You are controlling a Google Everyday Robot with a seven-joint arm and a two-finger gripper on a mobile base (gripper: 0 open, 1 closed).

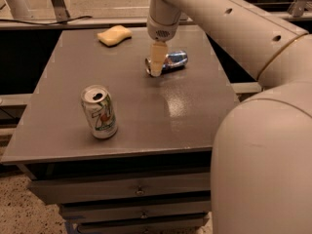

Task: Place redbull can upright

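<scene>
The redbull can (173,60) lies on its side on the grey table (136,106), at the far middle, its silver end pointing left. My gripper (156,66) reaches down from the white arm and stands at the can's left end, partly covering it. Its pale fingers (157,57) hang straight down, tips a little above the table.
A white-and-green 7UP can (99,112) stands upright at the front left of the table. A yellow sponge (114,35) lies at the far left. The arm's large white body (263,145) fills the right foreground. The table has drawers below its front edge.
</scene>
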